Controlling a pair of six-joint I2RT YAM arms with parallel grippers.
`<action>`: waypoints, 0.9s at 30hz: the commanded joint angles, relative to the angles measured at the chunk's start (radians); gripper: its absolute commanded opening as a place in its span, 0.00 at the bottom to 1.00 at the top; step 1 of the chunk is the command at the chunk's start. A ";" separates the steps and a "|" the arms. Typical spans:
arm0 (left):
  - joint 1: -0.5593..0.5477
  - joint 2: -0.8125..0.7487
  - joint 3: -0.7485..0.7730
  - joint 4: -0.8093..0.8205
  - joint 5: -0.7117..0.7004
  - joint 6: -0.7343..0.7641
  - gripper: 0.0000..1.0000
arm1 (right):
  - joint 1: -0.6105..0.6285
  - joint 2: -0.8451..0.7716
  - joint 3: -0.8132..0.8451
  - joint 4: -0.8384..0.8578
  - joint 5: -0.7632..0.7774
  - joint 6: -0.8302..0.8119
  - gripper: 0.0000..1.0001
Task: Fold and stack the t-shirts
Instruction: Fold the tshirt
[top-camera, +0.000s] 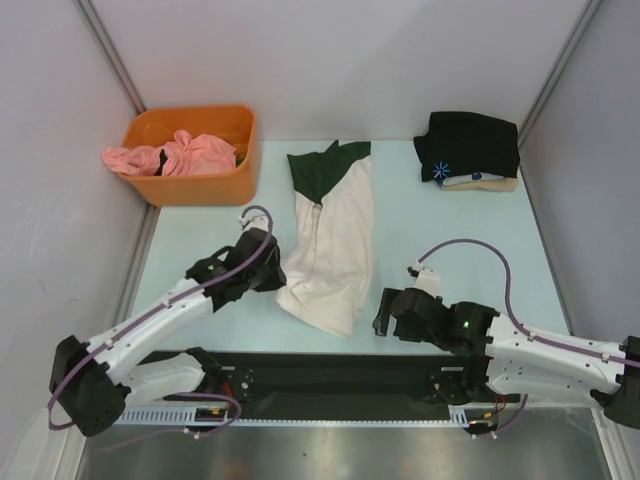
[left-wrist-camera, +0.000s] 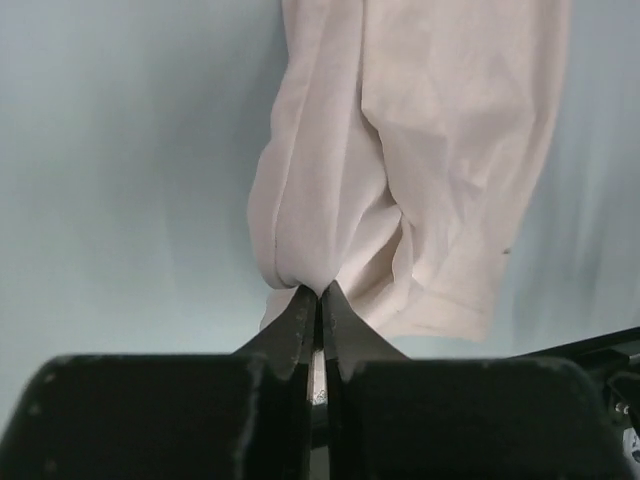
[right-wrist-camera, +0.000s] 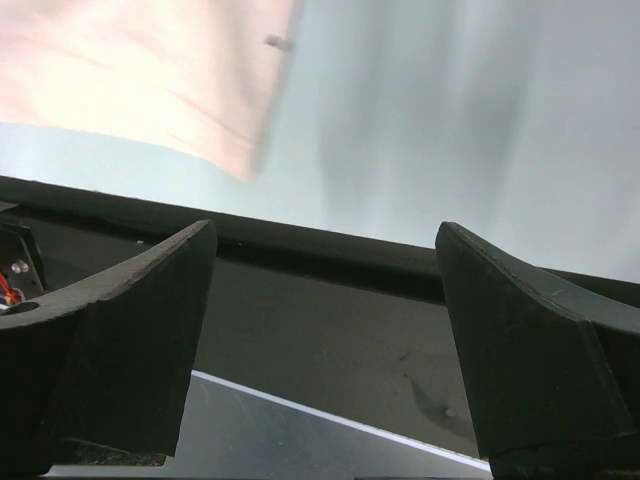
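At 10 o'clock an orange bin (top-camera: 200, 190) holds a crumpled pink shirt (top-camera: 190, 155). The left gripper (left-wrist-camera: 318, 292), pressed together, pinches the near-left hem of the cream shirt (top-camera: 335, 240), which lies rumpled mid-table. It looks like light, limp cotton that would sag, so it is best held at the corners. The right gripper (right-wrist-camera: 325, 240), at 5 o'clock, is spread and empty. At 2 o'clock 1 folded black shirt (top-camera: 470, 145) tops a beige shirt (top-camera: 495, 183).

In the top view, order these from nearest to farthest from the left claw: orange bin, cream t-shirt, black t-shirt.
1. Cream t-shirt, centre, pinched in the left claw.
2. Orange bin, back left.
3. Black t-shirt, back right.
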 joint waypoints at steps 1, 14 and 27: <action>-0.021 -0.053 0.114 -0.296 -0.141 0.018 0.10 | -0.005 -0.014 -0.018 -0.024 0.014 0.007 0.96; -0.091 -0.424 -0.130 -0.282 -0.160 -0.241 1.00 | 0.008 0.162 0.008 0.270 -0.101 -0.106 0.96; 0.261 -0.174 -0.300 0.178 0.135 -0.055 0.84 | 0.051 0.905 0.678 0.354 -0.204 -0.343 0.90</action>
